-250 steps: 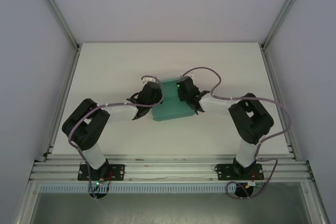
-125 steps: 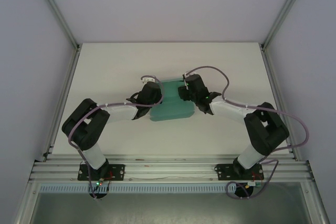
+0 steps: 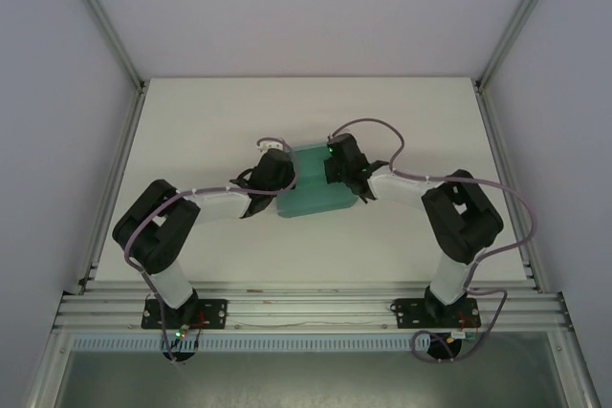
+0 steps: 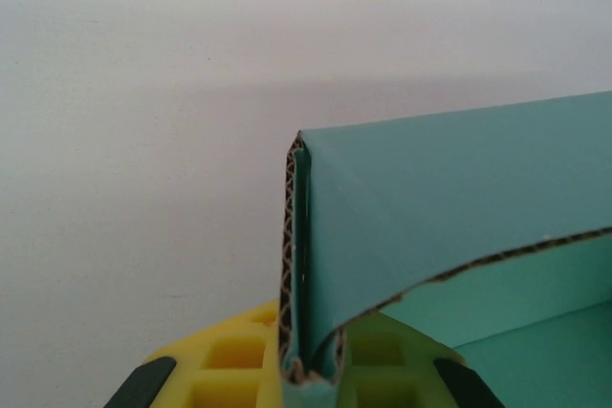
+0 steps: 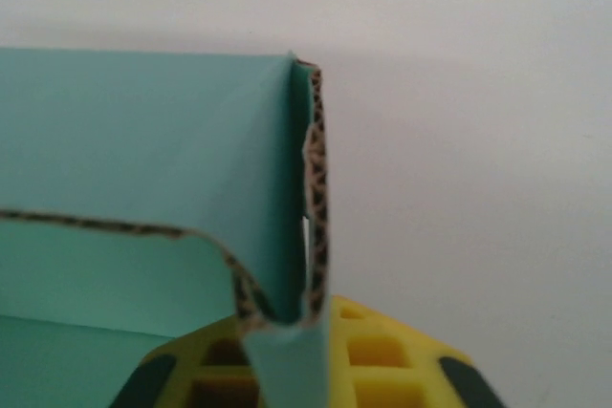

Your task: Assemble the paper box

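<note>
While clamped at both ends, not locked together yet, by the look of it. Teal paper box [image 3: 314, 190] mid-table [image 3: 191, 121], open side up, between the two arms.

Left: left gripper [image 3: 279, 182] closed tight on the box's left wall, doubled corrugated card pinched between yellow pads [image 4: 229, 375]. Inner flap curling away from the outer layer near the bottom. Likely failure here: wall sliding out of the pads if dragged sideways, or crease splitting if twisted under that squeeze.

Middle: box floor unsupported apart from the table. Likely failure: bowing or buckling if pushed inward from both ends at once, tearing along a fold if pulled apart. Worth keeping the two arms matched.

Right: right gripper [image 3: 341, 172] likewise closed on the right wall, flap end poking down between its yellow pads [image 5: 378, 355]. Small gap showing between the two card layers, ragged flute edge. Likely failure: fold springing open on release, tab never seated. Cannot tell from here whether any tab is engaged.
</note>
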Action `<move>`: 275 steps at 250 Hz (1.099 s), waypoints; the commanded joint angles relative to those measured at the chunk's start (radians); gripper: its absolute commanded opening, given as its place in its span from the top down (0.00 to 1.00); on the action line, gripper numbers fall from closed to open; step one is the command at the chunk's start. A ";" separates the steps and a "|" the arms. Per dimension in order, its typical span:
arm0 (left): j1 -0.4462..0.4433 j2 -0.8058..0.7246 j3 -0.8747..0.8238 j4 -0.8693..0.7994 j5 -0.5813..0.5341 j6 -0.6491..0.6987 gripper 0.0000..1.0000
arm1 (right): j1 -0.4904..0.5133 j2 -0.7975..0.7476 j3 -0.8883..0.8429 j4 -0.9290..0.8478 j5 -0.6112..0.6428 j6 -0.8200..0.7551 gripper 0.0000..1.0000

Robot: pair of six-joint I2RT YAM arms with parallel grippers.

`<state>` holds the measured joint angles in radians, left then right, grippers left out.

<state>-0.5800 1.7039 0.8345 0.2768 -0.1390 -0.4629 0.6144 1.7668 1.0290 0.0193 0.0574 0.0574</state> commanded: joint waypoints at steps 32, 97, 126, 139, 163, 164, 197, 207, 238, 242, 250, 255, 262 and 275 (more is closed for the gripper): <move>0.007 -0.034 -0.009 -0.040 -0.047 -0.005 1.00 | -0.011 0.033 0.053 -0.127 0.333 0.082 1.00; 0.006 -0.059 -0.015 -0.082 -0.125 -0.040 1.00 | -0.019 0.164 0.221 -0.493 0.731 0.223 0.99; 0.006 -0.050 -0.012 -0.084 -0.124 -0.041 1.00 | -0.030 0.189 0.261 -0.545 0.763 0.273 0.99; 0.006 -0.046 -0.010 -0.078 -0.115 -0.039 1.00 | -0.028 0.169 0.228 -0.457 0.716 0.221 0.99; 0.006 -0.037 -0.006 -0.063 -0.089 -0.030 1.00 | -0.028 0.102 0.118 -0.213 0.503 0.118 0.97; 0.006 -0.038 -0.006 -0.063 -0.088 -0.029 1.00 | -0.028 0.099 0.113 -0.203 0.494 0.115 0.97; 0.006 -0.025 0.007 -0.047 -0.041 -0.006 1.00 | -0.029 -0.001 0.000 0.039 0.179 0.042 0.78; 0.007 -0.022 0.014 -0.048 -0.030 0.001 1.00 | -0.030 -0.035 -0.029 0.094 0.099 0.031 0.75; 0.006 -0.021 0.027 -0.055 -0.013 0.028 1.00 | -0.029 -0.159 -0.099 0.181 -0.125 -0.022 0.59; 0.006 -0.020 0.028 -0.056 -0.011 0.031 1.00 | -0.028 -0.175 -0.103 0.182 -0.149 -0.026 0.56; 0.006 -0.021 0.032 -0.059 -0.008 0.040 1.00 | -0.028 -0.209 -0.114 0.182 -0.187 -0.028 0.52; 0.006 -0.022 0.035 -0.060 -0.007 0.042 1.00 | -0.028 -0.229 -0.123 0.177 -0.210 -0.030 0.47; 0.006 -0.023 0.037 -0.062 -0.005 0.050 1.00 | -0.028 -0.258 -0.132 0.173 -0.239 -0.035 0.35; 0.006 -0.025 0.046 -0.069 0.006 0.075 1.00 | -0.028 -0.315 -0.154 0.164 -0.276 -0.035 0.04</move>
<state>-0.5827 1.6947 0.8497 0.2573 -0.1287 -0.4465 0.5884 1.5814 0.9016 0.1135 -0.0509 0.0620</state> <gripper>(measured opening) 0.089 0.648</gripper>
